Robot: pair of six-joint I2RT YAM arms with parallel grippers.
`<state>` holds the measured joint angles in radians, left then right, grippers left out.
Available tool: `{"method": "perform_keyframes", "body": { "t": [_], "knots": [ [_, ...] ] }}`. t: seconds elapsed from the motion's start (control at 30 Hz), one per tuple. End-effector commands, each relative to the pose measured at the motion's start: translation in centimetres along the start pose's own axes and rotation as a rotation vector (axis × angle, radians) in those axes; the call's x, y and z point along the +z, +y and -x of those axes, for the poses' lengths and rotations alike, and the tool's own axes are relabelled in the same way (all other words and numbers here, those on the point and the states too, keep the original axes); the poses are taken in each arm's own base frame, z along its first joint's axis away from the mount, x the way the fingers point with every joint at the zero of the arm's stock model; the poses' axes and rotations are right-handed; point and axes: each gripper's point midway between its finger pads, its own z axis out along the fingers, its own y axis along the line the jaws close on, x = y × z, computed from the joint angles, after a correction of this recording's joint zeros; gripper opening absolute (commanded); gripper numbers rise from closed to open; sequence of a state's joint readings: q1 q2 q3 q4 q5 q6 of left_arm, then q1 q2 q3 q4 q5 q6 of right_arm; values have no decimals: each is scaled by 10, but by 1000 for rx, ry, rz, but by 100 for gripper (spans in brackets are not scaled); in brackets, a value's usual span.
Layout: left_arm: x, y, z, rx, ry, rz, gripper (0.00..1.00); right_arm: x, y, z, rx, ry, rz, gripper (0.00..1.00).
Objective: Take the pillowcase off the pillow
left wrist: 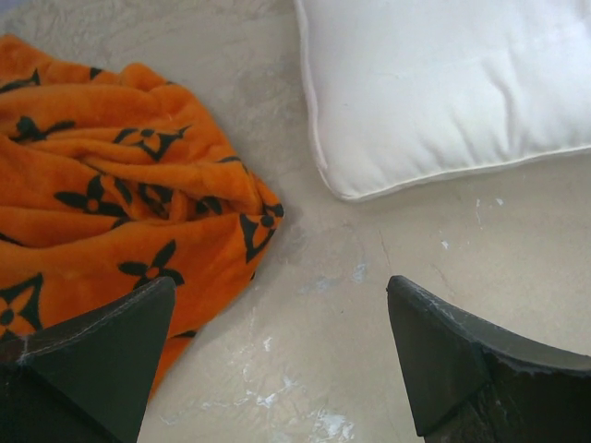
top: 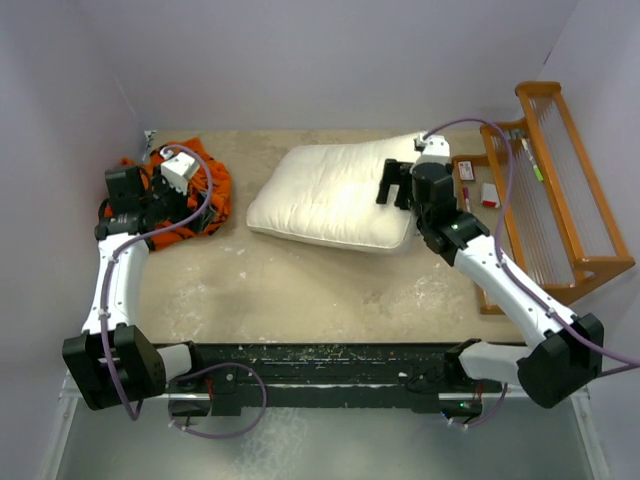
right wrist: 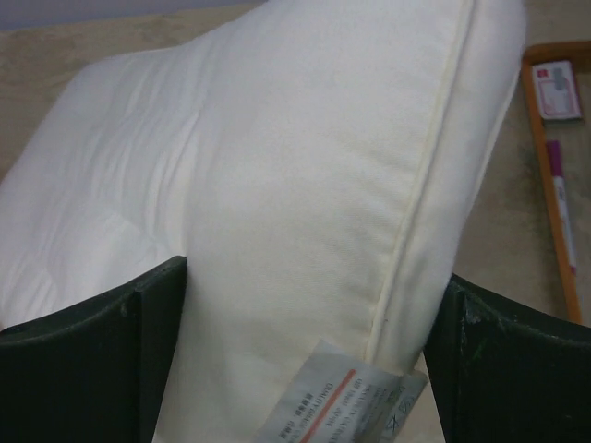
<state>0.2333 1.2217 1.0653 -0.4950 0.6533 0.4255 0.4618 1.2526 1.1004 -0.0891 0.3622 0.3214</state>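
Pillowcase off, pillow bare

We see the orange pillowcase [top: 185, 185] heaped far left on the table [top: 300, 290], apart from the pillow [top: 335, 195]. The left gripper [left wrist: 282, 286] gapes empty. The right gripper [right wrist: 312, 272] straddles the pillow's tagged seam, unclenched. We judge the cloth limp and light: pinch any fold.

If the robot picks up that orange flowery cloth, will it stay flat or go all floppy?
Probably floppy: the pillowcase lies crumpled in soft folds, so it should droop. It looks plush and fuzzy, so likely not slippery. Slumped on the table like that, it probably won't roll.
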Motion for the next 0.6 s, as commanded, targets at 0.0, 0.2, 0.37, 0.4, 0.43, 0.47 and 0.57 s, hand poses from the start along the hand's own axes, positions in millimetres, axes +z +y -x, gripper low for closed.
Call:
{"method": "perform_keyframes", "body": {
  "t": [0.0,0.2,0.37,0.4,0.43,0.47,0.57],
  "knots": [
    [7,19,4,-48,-68,119,100,-24,-68,-17,24,-40,-315,100],
    [18,21,-19,-115,-45,138,99,-53,-108,-86,-22,135,-458,100],
    [21,12,-22,-152,-70,104,100,-60,-115,-106,58,173,-518,100],
    [21,10,-22,-161,-76,100,100,-57,-111,-99,80,128,-489,100],
    [21,10,-23,-170,-83,105,99,-57,-109,-92,72,81,-454,100],
    [21,11,-23,-182,-94,117,100,-56,-110,-77,63,10,-442,100],
    [23,11,-29,-234,-124,148,100,-57,-123,-70,39,-114,-481,100]
  ]
}}
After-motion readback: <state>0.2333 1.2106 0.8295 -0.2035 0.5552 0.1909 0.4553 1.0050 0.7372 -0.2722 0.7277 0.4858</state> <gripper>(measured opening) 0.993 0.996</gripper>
